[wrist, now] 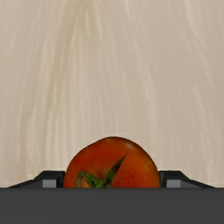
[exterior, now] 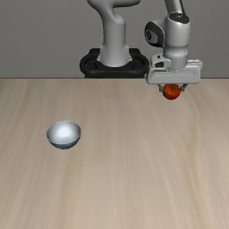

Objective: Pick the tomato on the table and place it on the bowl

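Wooden table (exterior: 116, 183), one bowl (exterior: 64, 135), one tomato (exterior: 172, 91) gripped by one end effector (exterior: 172, 87)

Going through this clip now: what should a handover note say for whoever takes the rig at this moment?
The end effector is shut on the tomato, one finger on each side.
The tomato is in the grip, over the table on the exterior view's right.
The bowl stands empty on the exterior view's left, well apart from the tomato.
Done: the grasp.
Left: carry the tomato to the bowl and release it there.
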Controlling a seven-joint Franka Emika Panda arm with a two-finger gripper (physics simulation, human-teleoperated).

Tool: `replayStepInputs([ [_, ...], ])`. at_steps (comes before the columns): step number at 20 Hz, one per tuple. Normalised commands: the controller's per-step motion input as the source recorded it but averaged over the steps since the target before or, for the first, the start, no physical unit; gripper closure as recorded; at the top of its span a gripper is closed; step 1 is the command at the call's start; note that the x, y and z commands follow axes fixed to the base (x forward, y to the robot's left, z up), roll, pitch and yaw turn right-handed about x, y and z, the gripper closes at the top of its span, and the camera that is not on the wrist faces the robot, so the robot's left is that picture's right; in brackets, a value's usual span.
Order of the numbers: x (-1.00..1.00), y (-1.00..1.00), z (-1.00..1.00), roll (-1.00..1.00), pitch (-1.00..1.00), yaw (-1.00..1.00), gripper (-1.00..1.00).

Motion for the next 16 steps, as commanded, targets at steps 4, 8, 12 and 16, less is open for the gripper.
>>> replayStepInputs([
  [4, 0.00, 0.00, 1.00, 0.00, 0.00, 0.00, 1.00],
  [8, 0.00, -0.75, 0.25, 0.00, 0.00, 0.00, 1.00],
  [12, 0.00, -1.00, 0.00, 0.00, 0.00, 0.00, 1.00],
  [16, 0.00, -1.00, 0.00, 0.00, 0.00, 0.00, 1.00],
])
